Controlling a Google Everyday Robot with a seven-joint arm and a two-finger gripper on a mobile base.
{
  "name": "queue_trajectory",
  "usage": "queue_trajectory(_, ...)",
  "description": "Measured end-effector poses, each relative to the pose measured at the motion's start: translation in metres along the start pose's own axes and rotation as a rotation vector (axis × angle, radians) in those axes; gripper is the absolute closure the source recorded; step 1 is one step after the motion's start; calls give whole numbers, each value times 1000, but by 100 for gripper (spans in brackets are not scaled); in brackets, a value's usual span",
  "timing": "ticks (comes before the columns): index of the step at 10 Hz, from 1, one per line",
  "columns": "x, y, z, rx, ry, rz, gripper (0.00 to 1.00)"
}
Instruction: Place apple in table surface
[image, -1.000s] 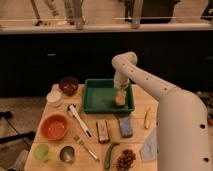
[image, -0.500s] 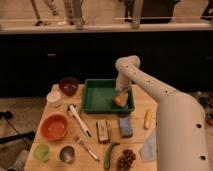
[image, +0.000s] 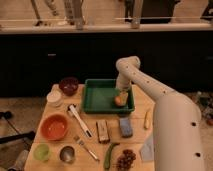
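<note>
The gripper (image: 121, 94) hangs at the tray's right end, directly over the apple, with its jaws apart. Whether they already flank the fruit or only hover above it cannot be told.

The tabletop (image: 141, 107) carries everything. The green tray (image: 101, 95) sits at its back edge. The apple (image: 120, 101) lies inside the tray, in the near right corner, close to the wall.

The apple is probably light, firm and smooth, so it may roll or slip. A grip across its widest part looks best. Its top is covered by the gripper, and the nearby tray wall may crowd one finger.
</note>
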Motion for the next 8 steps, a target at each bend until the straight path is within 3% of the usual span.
queue_trajectory(3,-3,-6,11,-5,-1,-14,20)
queue_trajectory(4,-4,-4,18,-28,5,-25,25)
queue_trajectory(7,-8,0,27,-62,15,-41,51)
queue_trajectory(8,-6,2,27,-70,21,-41,64)
